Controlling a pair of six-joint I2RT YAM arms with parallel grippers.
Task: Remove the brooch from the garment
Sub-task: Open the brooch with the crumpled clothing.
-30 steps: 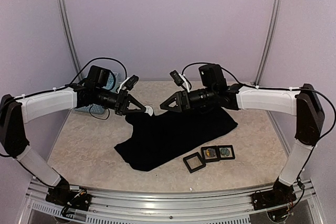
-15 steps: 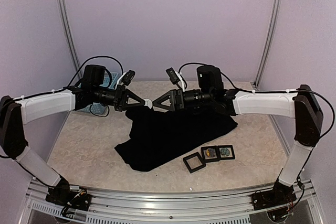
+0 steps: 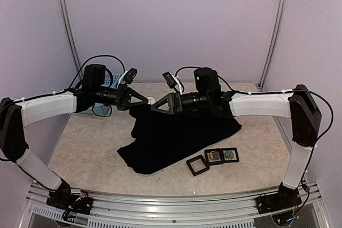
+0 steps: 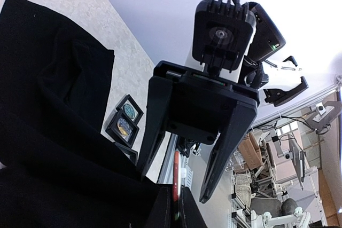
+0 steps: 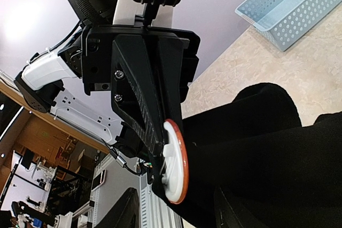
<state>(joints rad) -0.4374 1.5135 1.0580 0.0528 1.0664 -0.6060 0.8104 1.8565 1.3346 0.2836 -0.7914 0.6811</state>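
The black garment (image 3: 181,137) lies on the table with one corner lifted. My left gripper (image 3: 143,100) holds that corner up, shut on the brooch (image 3: 152,100) with cloth pinched alongside it. The brooch (image 5: 173,164) is a round disc with a white back and an orange rim. In the left wrist view its red edge (image 4: 175,185) stands between my left gripper's fingers (image 4: 165,209). My right gripper (image 3: 156,106) faces the left one, open. Its fingers (image 4: 224,142) straddle the brooch on both sides with gaps showing.
A light-blue basket (image 5: 291,1) stands at the back left, partly behind the left arm (image 3: 53,105). Three small black square frames (image 3: 215,156) lie in a row near the garment's front edge. Walls close in the table on the left, right and back.
My right gripper has moved left until its open fingers stand around the brooch. My left gripper has risen slightly with the garment's corner.
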